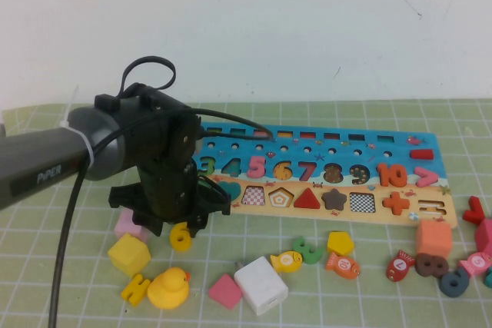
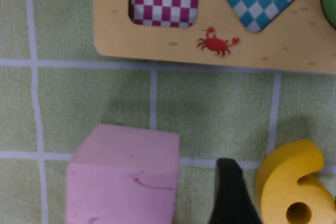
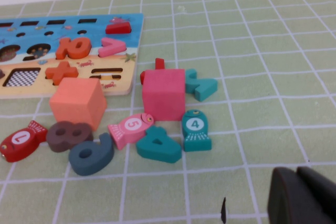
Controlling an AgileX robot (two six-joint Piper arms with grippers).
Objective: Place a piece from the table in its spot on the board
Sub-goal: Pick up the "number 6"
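Observation:
The yellow numeral 6 [image 1: 181, 236] lies on the green mat just in front of the board's left end. The board [image 1: 430, 160] has a blue part with coloured numerals and a tan strip [image 2: 157, 35] with shape cut-outs. My left gripper [image 1: 182, 224] hangs low over the 6, open. In the left wrist view one black finger [image 2: 231, 195] stands close against the side of the 6 [image 2: 294, 192]; the other finger is out of view. My right gripper [image 3: 296, 192] is shut and empty over bare mat, to the right of the board, and is out of the high view.
A pink cube [image 2: 123, 179] sits right beside the left finger. A yellow cube [image 1: 128, 254], a yellow H piece [image 1: 135, 289], a duck [image 1: 169, 288], a white block [image 1: 260, 285] and a green 3 [image 1: 309, 251] lie in front. Cubes, fish and numerals cluster at the board's right end [image 3: 163, 100].

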